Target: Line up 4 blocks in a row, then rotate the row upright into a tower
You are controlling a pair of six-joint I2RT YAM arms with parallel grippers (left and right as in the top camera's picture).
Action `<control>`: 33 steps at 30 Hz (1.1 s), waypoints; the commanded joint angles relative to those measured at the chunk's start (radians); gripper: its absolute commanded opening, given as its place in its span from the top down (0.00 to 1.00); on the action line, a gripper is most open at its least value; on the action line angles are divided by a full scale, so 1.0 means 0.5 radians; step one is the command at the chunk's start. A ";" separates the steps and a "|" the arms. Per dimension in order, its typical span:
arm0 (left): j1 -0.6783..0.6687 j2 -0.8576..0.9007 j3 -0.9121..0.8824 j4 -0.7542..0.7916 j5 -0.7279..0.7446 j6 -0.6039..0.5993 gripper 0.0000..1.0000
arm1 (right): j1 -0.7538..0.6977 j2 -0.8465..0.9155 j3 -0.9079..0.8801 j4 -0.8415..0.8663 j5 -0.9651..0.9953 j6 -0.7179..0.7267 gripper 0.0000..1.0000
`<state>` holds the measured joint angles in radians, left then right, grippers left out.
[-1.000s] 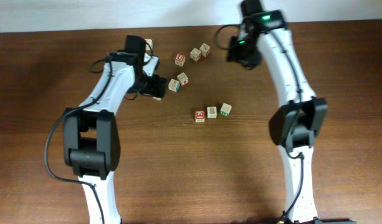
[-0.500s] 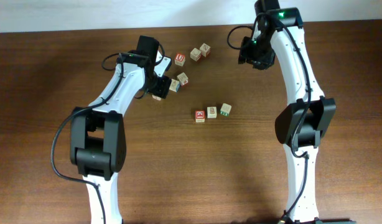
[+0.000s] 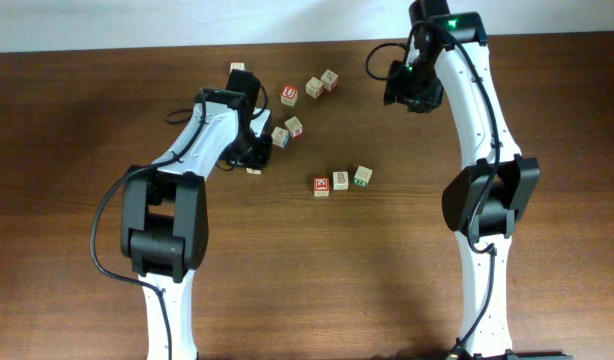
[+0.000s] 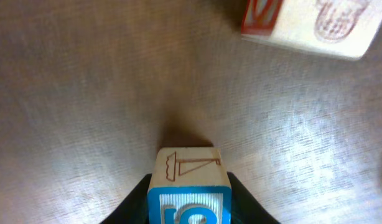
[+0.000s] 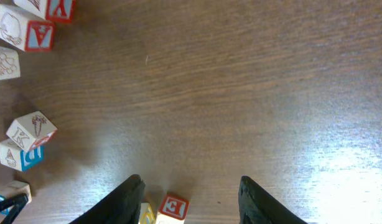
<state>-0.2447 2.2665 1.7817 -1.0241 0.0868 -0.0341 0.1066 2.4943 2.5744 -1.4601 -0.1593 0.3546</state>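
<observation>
So the left gripper (image 4: 190,205) is clamped onto a blue-letter block (image 4: 190,169) sitting on the counter (image 4: 85,93), back-left of the row of three blocks (image 3: 342,180). The right gripper (image 5: 191,199) hangs half-open and empty, back-right of that row.

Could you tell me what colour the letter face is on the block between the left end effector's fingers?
Blue; the block shows best in the left wrist view.
</observation>
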 commanded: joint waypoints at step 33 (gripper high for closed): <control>-0.224 0.011 1.027 -0.669 -0.228 -0.525 0.20 | 0.211 -0.070 -0.388 -0.342 0.027 -0.195 0.51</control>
<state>-0.4126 2.2723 2.1765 -1.3102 0.0139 -0.3073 0.1562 2.4935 2.4519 -1.6569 -0.1551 0.2920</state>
